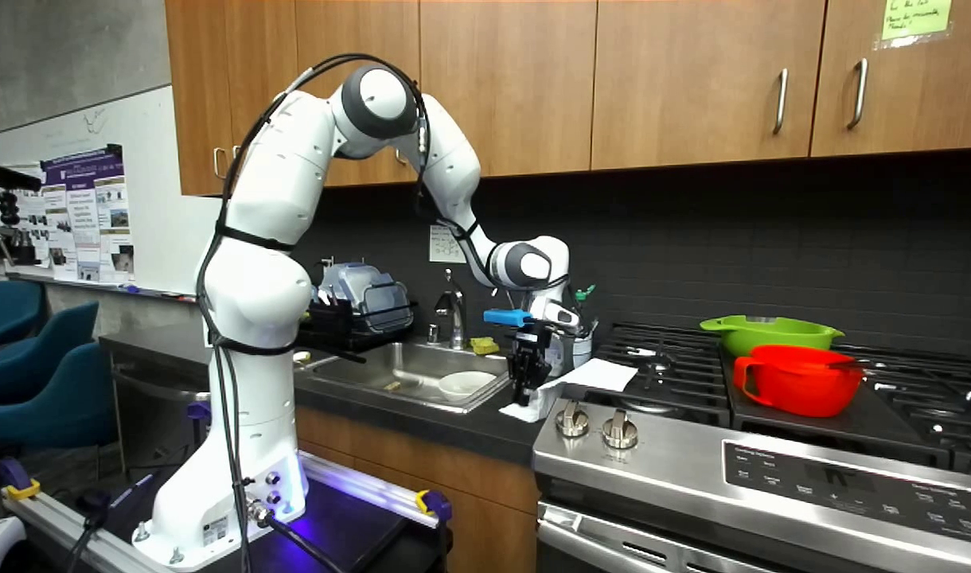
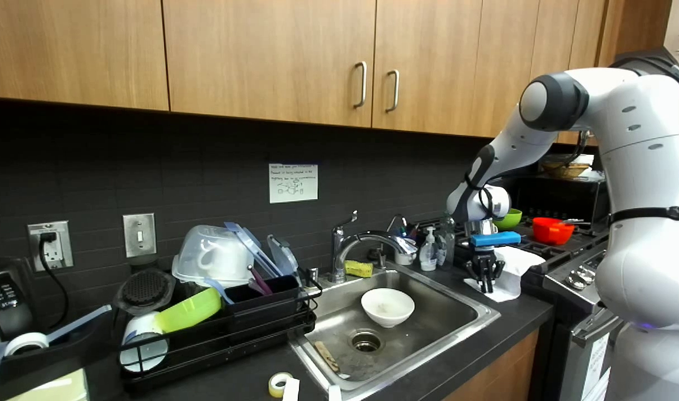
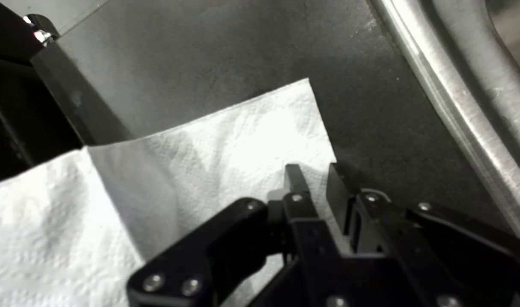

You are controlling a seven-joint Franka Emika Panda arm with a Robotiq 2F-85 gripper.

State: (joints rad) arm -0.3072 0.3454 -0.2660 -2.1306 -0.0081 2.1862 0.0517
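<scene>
One white paper towel (image 3: 200, 157) lies partly on the dark counter (image 3: 226, 55), partly up on the stove (image 1: 668, 461); the wrist view cuts off its left end, and my gripper (image 3: 313, 170) hides some of it below. My two fingers (image 3: 296, 180) stand a little apart, towel visible through the gap, nothing held between them; I cannot tell whether their tips touch it. Nearby, one sink (image 2: 442, 320) contains one white bowl (image 2: 388, 307). On the stove, one red vessel (image 1: 804, 382) partly hides one green vessel (image 1: 772, 336).
</scene>
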